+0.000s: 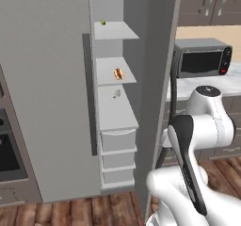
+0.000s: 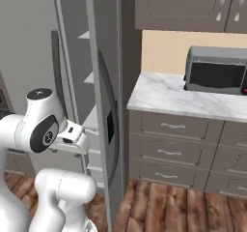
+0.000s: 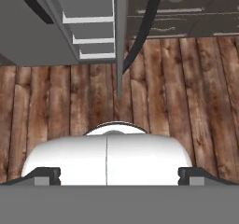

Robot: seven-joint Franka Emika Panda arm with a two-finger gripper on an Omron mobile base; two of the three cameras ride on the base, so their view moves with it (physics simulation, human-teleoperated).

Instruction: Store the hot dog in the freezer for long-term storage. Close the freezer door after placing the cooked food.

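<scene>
The hot dog lies on a white middle shelf inside the freezer. The narrow freezer door stands swung open, edge-on towards me, with its dark bar handle on the outer side. That door is also edge-on in the right base view, just right of my folded arm. My gripper hangs low in front of the freezer and points down at the wood floor. It is open, its fingertips wide apart with nothing between them. It touches neither the door nor the hot dog.
The wider grey door at the left is shut. A small green item sits on a higher shelf. White drawers fill the freezer's bottom. A toaster oven stands on the marble counter to the right, and a black wall oven is at the far left.
</scene>
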